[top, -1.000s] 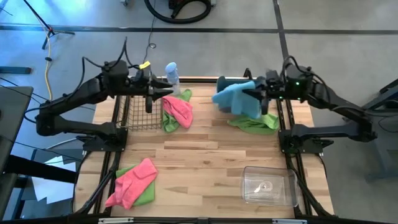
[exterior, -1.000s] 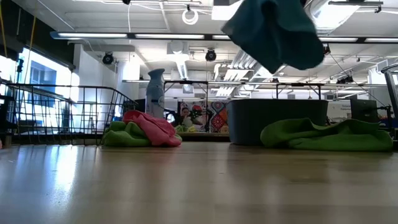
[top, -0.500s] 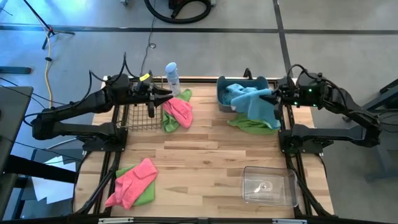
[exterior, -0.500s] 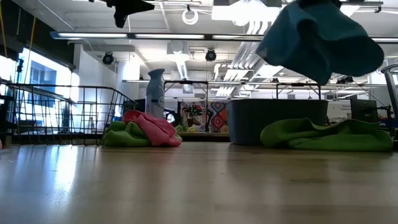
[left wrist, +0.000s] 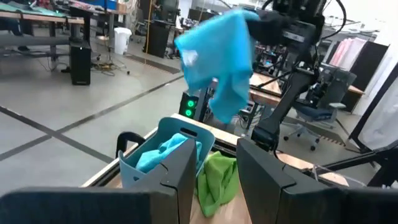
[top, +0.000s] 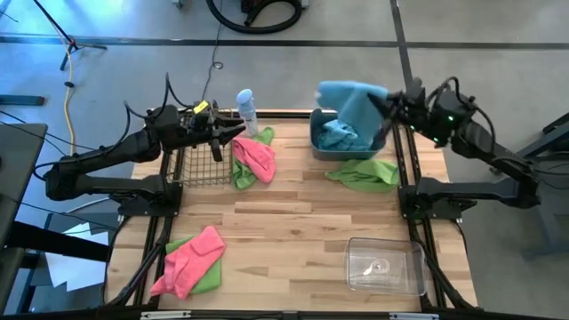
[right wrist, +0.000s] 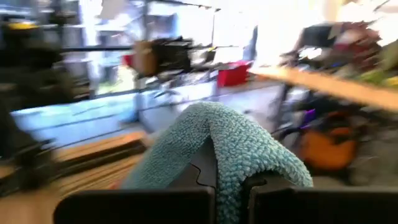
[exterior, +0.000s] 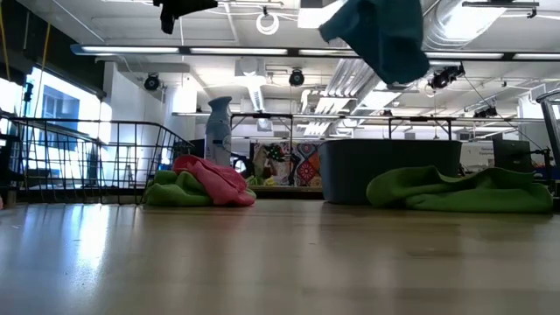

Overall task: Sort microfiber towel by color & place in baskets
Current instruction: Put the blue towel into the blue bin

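Right gripper (top: 384, 105) clenching blue towel (top: 348, 100), dangling over grey-blue tub (top: 320, 142); left gripper (top: 233, 132) hovering part-open, holding nothing.

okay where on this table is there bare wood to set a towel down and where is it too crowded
The widest bare patch is the table middle, bordered by the pink-and-green pile at the back, the pink towel on green front left, and the clear plastic box front right. Crowded: the back edge, with the wire-mesh basket, spray bottle, grey-blue tub and green towel.
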